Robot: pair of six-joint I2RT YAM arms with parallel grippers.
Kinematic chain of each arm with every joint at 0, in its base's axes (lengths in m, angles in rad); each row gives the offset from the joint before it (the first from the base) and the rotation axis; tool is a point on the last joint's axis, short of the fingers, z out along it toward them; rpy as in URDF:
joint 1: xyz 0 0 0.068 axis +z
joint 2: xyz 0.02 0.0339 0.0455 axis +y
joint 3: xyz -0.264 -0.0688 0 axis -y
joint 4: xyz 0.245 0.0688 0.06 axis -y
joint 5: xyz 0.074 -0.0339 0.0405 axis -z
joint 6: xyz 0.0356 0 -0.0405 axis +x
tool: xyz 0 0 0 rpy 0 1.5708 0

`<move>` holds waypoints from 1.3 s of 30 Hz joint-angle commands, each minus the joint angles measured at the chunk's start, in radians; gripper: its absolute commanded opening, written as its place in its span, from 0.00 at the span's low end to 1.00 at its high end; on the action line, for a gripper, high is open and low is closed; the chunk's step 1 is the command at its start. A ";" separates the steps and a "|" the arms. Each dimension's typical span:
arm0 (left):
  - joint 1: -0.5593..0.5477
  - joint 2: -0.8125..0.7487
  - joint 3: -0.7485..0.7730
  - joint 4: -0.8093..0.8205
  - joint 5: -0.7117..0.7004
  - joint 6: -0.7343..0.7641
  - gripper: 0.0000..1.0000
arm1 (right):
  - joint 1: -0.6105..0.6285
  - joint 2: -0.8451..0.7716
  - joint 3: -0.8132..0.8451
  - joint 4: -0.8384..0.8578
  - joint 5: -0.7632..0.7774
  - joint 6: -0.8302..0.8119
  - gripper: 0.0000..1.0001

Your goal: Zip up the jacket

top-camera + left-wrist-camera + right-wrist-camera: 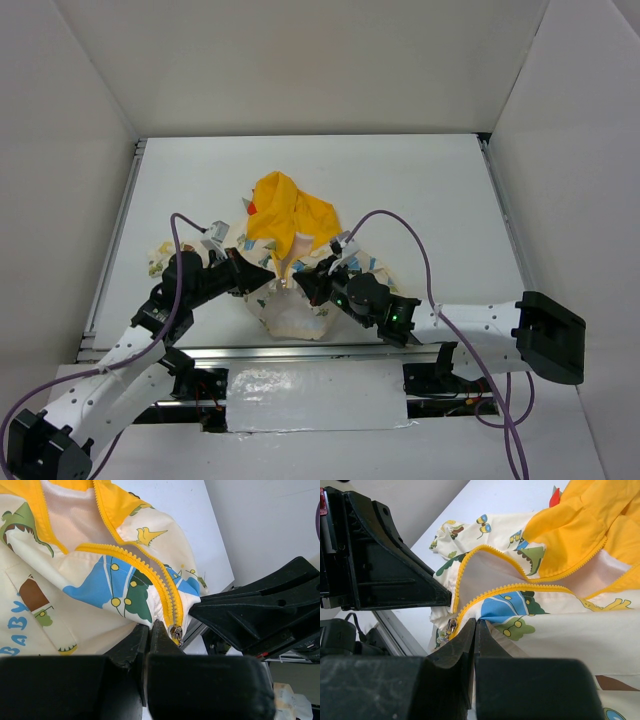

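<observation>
The jacket (290, 315) lies bunched at the table's near edge, its yellow hood (287, 210) toward the far side. Its front is open, and the yellow zipper tracks part above the metal slider (176, 632), which sits low at the hem and also shows in the right wrist view (451, 626). My left gripper (262, 278) is shut on the cream fabric (100, 600) just left of the slider. My right gripper (305, 285) is shut on the fabric (560, 625) beside the other track. The two grippers face each other, a few centimetres apart.
The table's metal front rail (300, 352) runs just below the jacket hem. A jacket sleeve (162, 258) lies spread to the left. White walls enclose the table on three sides. Purple cables (400, 225) loop above both arms.
</observation>
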 commanded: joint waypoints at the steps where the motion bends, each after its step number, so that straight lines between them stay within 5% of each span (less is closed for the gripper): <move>1: -0.004 0.003 0.033 0.033 0.011 -0.004 0.00 | 0.011 0.006 0.052 0.038 0.022 -0.023 0.00; 39: -0.004 0.011 0.108 -0.075 -0.054 0.037 0.00 | 0.009 0.037 0.060 0.032 0.048 -0.041 0.00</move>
